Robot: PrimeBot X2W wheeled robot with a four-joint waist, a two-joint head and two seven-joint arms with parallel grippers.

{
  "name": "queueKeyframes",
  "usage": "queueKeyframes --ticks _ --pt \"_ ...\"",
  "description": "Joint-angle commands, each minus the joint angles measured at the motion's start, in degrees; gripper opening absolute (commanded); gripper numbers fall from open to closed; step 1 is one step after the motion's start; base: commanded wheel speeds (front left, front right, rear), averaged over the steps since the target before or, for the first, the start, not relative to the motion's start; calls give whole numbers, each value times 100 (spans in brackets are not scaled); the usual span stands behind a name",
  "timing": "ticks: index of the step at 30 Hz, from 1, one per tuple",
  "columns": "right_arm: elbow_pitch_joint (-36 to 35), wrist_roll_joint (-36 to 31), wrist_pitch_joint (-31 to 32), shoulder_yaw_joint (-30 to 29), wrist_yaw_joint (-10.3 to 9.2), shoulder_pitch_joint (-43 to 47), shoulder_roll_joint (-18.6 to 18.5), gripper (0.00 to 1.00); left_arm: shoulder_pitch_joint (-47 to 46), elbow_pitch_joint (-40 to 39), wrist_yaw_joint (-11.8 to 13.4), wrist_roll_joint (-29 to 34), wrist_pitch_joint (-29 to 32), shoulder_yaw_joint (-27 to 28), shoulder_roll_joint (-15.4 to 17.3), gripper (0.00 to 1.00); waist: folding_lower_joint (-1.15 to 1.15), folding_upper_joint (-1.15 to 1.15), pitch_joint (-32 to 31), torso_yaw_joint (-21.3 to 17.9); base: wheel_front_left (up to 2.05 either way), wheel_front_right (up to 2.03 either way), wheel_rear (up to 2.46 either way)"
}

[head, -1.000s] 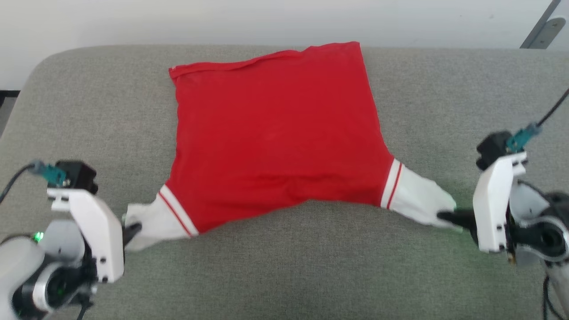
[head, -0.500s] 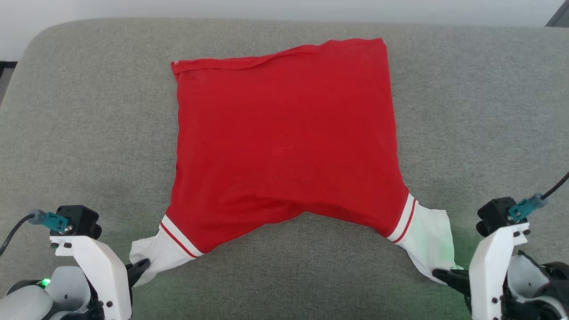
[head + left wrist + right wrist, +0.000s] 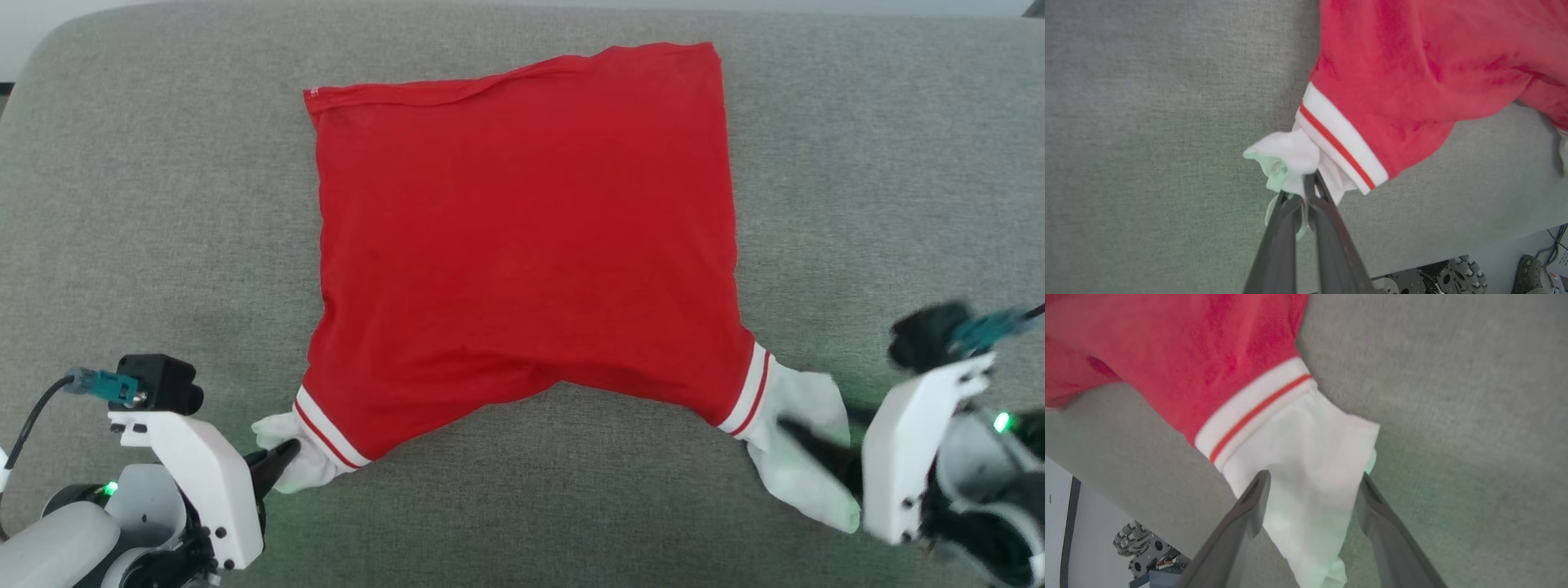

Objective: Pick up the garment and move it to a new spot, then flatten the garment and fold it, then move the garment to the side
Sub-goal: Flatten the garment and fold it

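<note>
— Where was the red top point(image 3: 522, 245)?
— Spread on the grey cushion point(image 3: 857, 163). My left gripper point(image 3: 1306, 185) was clamped on one white sleeve end point(image 3: 1290, 155); my right gripper point(image 3: 1312, 479) stood wide astride the other sleeve end point(image 3: 1306, 445), gripping nothing.
— The risk?
— A pull from the left alone, I judged, could have dragged it askew and bunched the flattened cloth

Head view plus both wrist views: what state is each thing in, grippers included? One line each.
garment: spread out on the grey cushion, body mostly flat, both white sleeve ends drawn outward toward the robot.
left gripper: shut, pinching the bunched white sleeve end on its side.
right gripper: open, fingers either side of the other white sleeve end, not pinching it.
</note>
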Motion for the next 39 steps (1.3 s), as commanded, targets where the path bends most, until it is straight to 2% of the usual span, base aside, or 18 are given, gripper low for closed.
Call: queueKeyframes --ticks 1,7,12,19,23,31,39 --pt "-293 -10 -30 -116 0 -199 -1 100 -96 16 -46 117 -49 22 -30 0 0 0 36 31 0 0 0" --pt "-659 -277 -245 -326 0 -779 54 100 -158 26 -109 126 -93 37 -134 0 0 0 129 123 0 0 0" --pt "-70 -634 -779 -340 0 -1770 104 100 -327 44 -193 226 -20 -12 -255 0 0 0 263 300 0 0 0" --pt "1796 -902 -1365 -178 0 -3345 -97 100 -702 150 -386 502 144 -174 -576 0 0 0 491 712 0 0 0" --pt "2978 -1074 -1497 -136 0 -4171 -217 100 -879 238 -513 591 221 -252 -771 0 0 0 639 978 0 0 0" --pt "5015 -1531 -1256 -261 0 -5477 -419 100 -1164 559 -820 691 291 -395 -1229 0 0 0 939 1518 0 0 0" --pt "6465 -2107 -988 -800 0 -6089 -502 100 -1370 956 -1166 733 326 -527 -1656 0 0 0 1212 1999 0 0 0"
